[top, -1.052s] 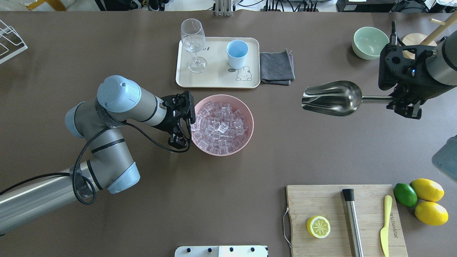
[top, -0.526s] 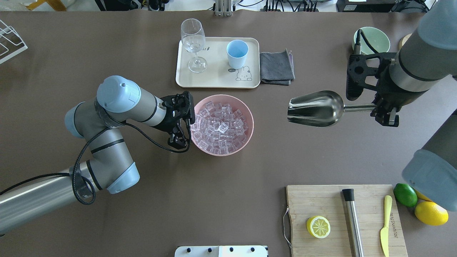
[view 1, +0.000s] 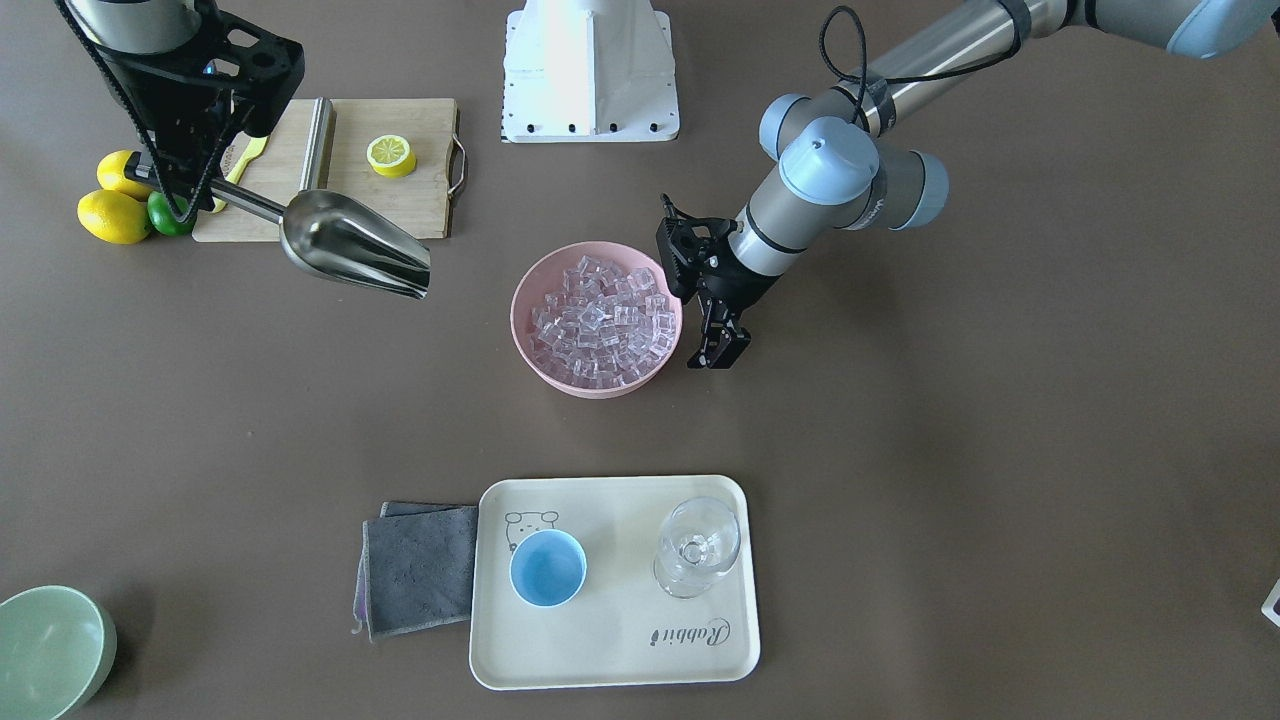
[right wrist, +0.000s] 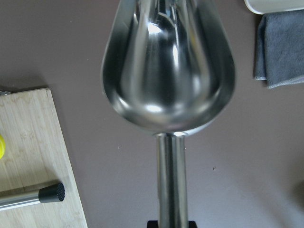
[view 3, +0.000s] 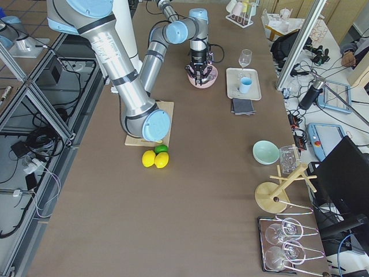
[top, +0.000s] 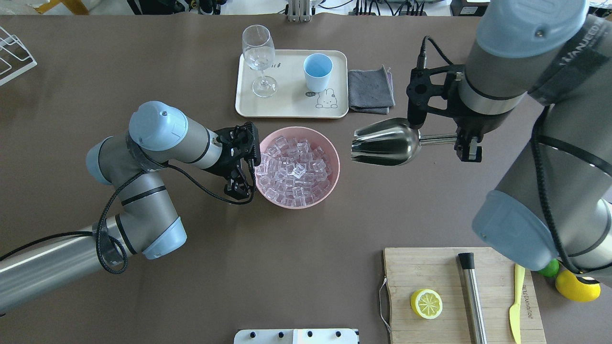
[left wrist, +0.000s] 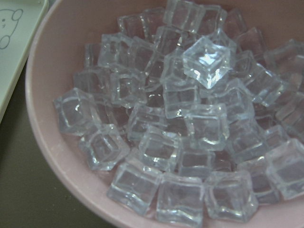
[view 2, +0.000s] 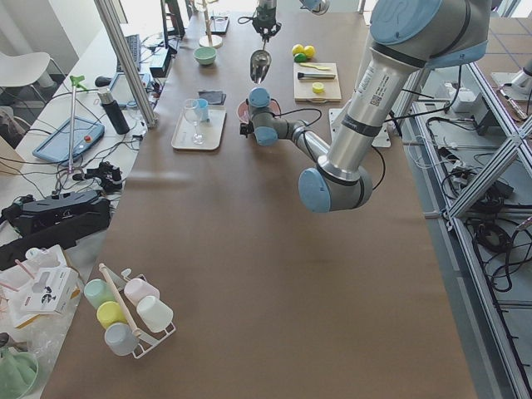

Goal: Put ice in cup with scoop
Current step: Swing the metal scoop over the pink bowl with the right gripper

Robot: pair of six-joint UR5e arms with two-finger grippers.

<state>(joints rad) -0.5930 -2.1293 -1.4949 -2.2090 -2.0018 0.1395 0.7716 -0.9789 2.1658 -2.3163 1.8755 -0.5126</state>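
The ice (top: pixel 296 169) fills a pink bowl (top: pixel 334 153) at mid-table and also shows close up in the left wrist view (left wrist: pixel 190 123). My right gripper (top: pixel 466 143) is shut on the handle of the steel scoop (top: pixel 387 142). It holds the scoop level and empty above the table, with its mouth just right of the bowl. The scoop's empty trough shows in the right wrist view (right wrist: pixel 168 71). The light-blue cup (top: pixel 317 71) stands upright on the cream tray (top: pixel 287 107) behind the bowl. My left gripper (top: pixel 239 190) sits against the bowl's left side, its fingers wide apart and holding nothing.
A wine glass (top: pixel 258 57) shares the tray. A grey cloth (top: pixel 370 91) lies right of the tray. A cutting board (top: pixel 430 272) at the front right holds a lemon half (top: pixel 426 303), a steel cylinder (top: pixel 472 296) and a yellow knife (top: pixel 516 306). A pale green bowl (view 1: pixel 45 650) stands far off.
My right arm has carried the scoop leftward, from the table's right side to just beside the pink bowl. My left arm and the bowl have not moved.
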